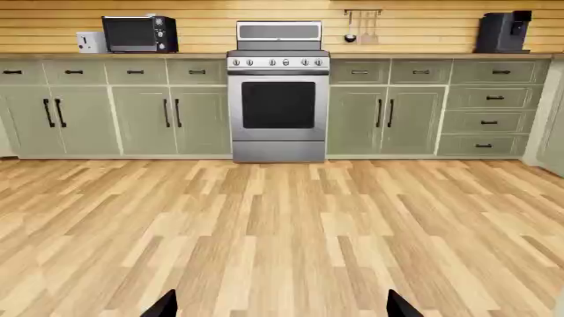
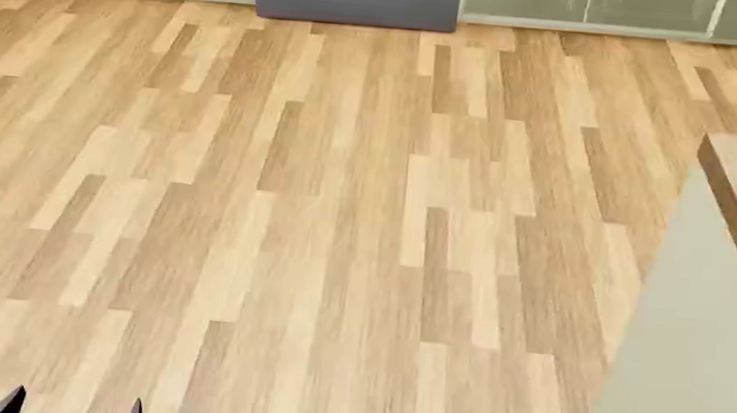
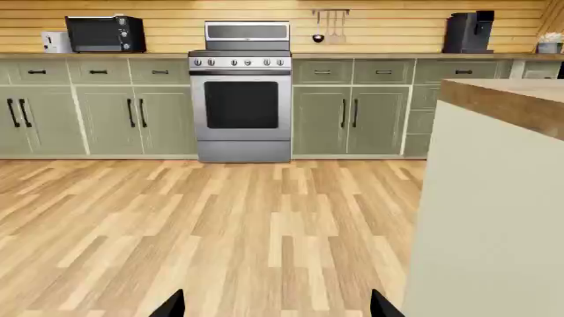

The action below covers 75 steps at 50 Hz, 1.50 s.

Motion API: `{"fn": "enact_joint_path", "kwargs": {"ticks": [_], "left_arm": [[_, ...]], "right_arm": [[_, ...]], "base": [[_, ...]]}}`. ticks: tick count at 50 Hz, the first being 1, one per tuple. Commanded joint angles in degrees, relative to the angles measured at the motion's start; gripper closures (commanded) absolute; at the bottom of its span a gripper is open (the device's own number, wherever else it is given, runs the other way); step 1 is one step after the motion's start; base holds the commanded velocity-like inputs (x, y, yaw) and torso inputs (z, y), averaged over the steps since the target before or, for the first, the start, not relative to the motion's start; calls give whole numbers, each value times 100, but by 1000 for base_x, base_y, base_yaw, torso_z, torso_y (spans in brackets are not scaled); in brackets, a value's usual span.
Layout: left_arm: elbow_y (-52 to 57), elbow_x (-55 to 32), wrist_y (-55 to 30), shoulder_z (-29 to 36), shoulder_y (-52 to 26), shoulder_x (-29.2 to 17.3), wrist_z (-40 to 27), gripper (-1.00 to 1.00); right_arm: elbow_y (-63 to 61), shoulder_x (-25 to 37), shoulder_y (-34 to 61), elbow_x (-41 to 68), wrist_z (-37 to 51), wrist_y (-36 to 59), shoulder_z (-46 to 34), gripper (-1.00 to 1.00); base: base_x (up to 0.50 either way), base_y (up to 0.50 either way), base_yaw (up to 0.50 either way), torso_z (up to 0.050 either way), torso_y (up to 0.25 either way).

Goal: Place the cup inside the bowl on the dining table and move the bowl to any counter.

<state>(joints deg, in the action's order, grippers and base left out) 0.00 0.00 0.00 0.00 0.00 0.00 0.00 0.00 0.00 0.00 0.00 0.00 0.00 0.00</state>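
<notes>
Counter (image 1: pixel 387 57) surface along the far wall of a kitchen, seen across a bare wood-plank floor (image 2: pixel 340 224).

The counter runs atop sage-green cabinets (image 1: pixel 168 112), with a steel oven range (image 1: pixel 279 92) at its middle, a black microwave (image 1: pixel 139 34) and white toaster (image 1: pixel 90 41) at one end, a black coffee machine (image 1: pixel 504 32) at the other. A cream-sided island with a brown top (image 3: pixel 511 102) stands near the robot's right. Left claw (image 1: pixel 280 307) and right claw (image 3: pixel 275 305) are both released, tips spread apart, grasping nothing. Cup and bowl are out of sight.
</notes>
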Motion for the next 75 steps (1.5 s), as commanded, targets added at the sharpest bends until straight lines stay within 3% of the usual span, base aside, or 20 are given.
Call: {"fn": "enact_joint_path", "kwargs": {"ticks": [1, 16, 17, 49, 75], "left_arm": [[27, -58, 71, 117, 16, -106, -87, -100], [147, -434, -137, 445, -46, -327, -515, -100], [48, 15, -97, 41, 8, -68, -103, -100], [-46, -304, -52, 537, -127, -376, -652, -100], [-69, -493, -69, 744, -179, -530, -836, -100]], "right_arm": [[32, 98, 11, 72, 75, -43, -144, -100], [36, 398, 25, 346, 426, -31, -511, -100], [35, 60, 8, 41, 23, -2, -103, -100], [-65, 469, -69, 396, 344, -288, -629, -100], [-61, 624, -37, 547, 556, -261, -804, -100]], "base": [[0, 0, 0, 0, 0], [0, 0, 0, 0, 0], [0, 0, 0, 0, 0], [-4, 0, 0, 0, 0], [-434, 0, 0, 0, 0]]}}
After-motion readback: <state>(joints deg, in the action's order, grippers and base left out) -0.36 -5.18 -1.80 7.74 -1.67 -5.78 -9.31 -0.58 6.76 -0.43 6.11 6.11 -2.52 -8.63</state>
